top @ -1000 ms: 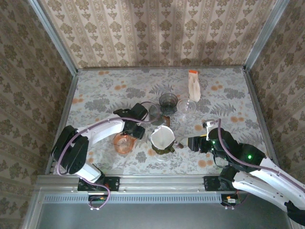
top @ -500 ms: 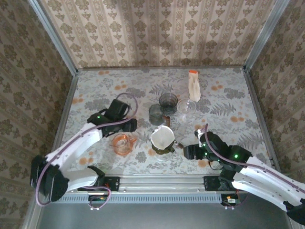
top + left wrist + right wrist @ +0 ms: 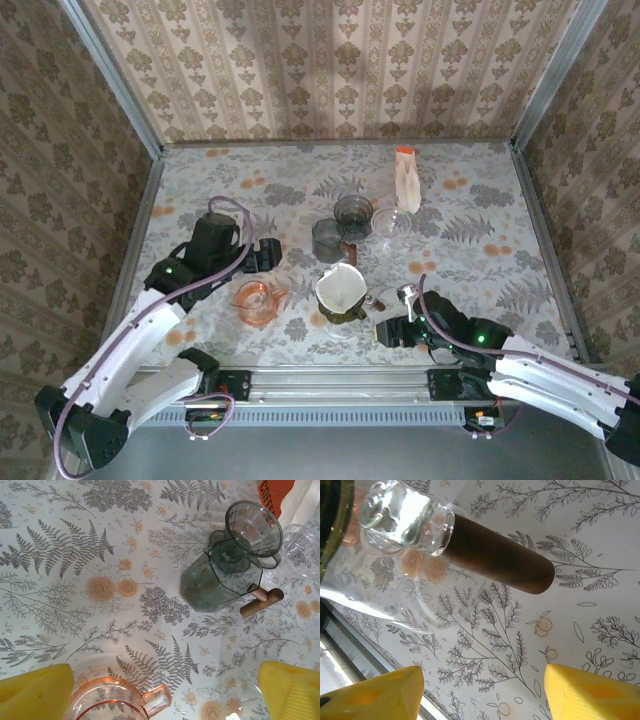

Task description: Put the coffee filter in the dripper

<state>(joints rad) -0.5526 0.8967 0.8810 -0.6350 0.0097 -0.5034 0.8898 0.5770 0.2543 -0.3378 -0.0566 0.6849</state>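
Observation:
A white coffee filter (image 3: 341,287) sits as an open cone inside the dark green glass dripper (image 3: 345,313) near the table's front middle. The brown wooden handle (image 3: 497,555) of the clear glass server under the dripper lies just ahead of my right gripper (image 3: 480,692), which is open with only tablecloth between its yellow fingers (image 3: 592,690). In the top view the right gripper (image 3: 390,330) is right of the dripper. My left gripper (image 3: 266,255) stands wide open, left of the filter and above a pink glass dripper (image 3: 112,702); nothing is held between its fingers (image 3: 35,687).
Two grey glass drippers (image 3: 220,577) (image 3: 252,527), one with a wooden handle (image 3: 261,602), and a clear one (image 3: 390,222) stand behind the filter. A filter pack (image 3: 407,178) lies at the back. The table's front rail (image 3: 330,380) is close to the right gripper.
The left gripper has opened wide and drawn back to the left, away from the filter. The right gripper has slid left and toward the front edge, nearer the wooden handle.

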